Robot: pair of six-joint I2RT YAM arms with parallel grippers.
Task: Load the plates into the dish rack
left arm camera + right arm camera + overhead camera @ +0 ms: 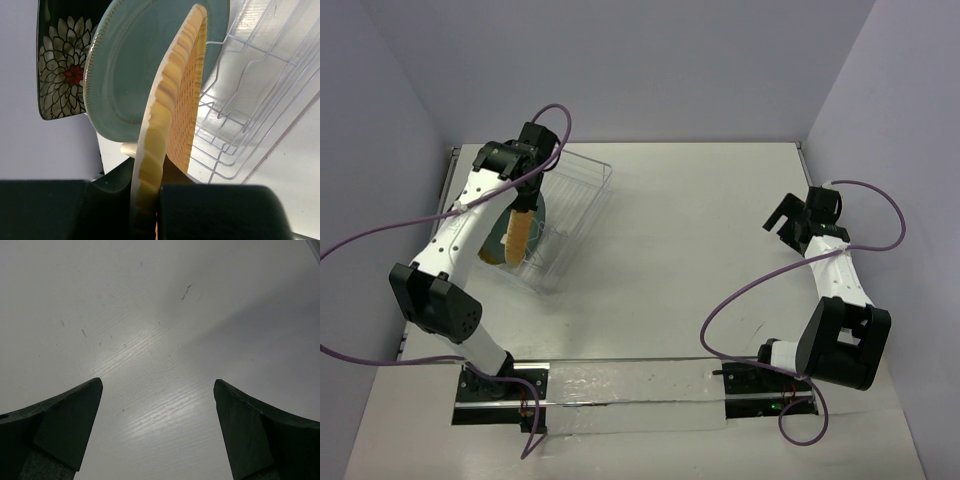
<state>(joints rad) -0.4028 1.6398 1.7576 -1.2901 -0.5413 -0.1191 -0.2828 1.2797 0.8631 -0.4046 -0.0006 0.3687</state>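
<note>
Left gripper [155,194] clenched on the rim of an orange-yellow woven plate [181,100], held on edge at the clear wire dish rack [250,100]; just behind it, an upright round teal-grey plate [135,65], then a black square flowered plate [62,70]; right gripper [157,405] spread wide, empty, above the white table [150,315].

White matte tabletop [700,230], few faint scuffs, soft glare streak in right wrist view. Plain lavender-grey walls [620,60] enclose it back, left, right. Even light.
</note>
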